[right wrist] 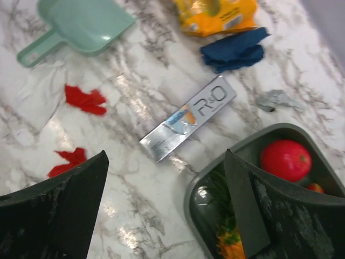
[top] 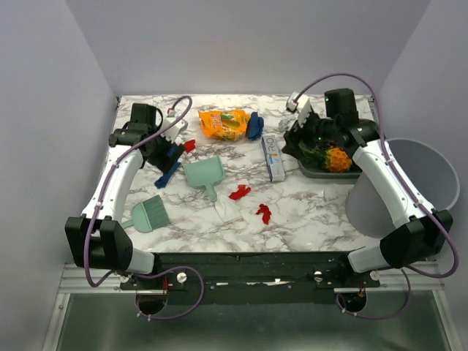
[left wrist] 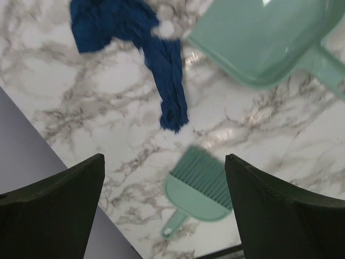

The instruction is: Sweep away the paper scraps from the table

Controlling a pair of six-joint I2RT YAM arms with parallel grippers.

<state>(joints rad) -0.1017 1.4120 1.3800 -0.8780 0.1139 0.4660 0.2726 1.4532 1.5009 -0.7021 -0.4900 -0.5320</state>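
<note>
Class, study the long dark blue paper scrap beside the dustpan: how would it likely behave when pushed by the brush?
The blue paper scrap looks thin and crumpled, so it is probably floppy and very light. On the smooth marble table it should slide easily, though it may fold or bunch up rather than move as one piece.

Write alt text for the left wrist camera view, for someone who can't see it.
Dark blue paper scraps lie on the white marble table, seen from above between the open jaws of the left gripper. A mint-green dustpan sits at upper right, a matching brush below the scraps, neither held.
</note>
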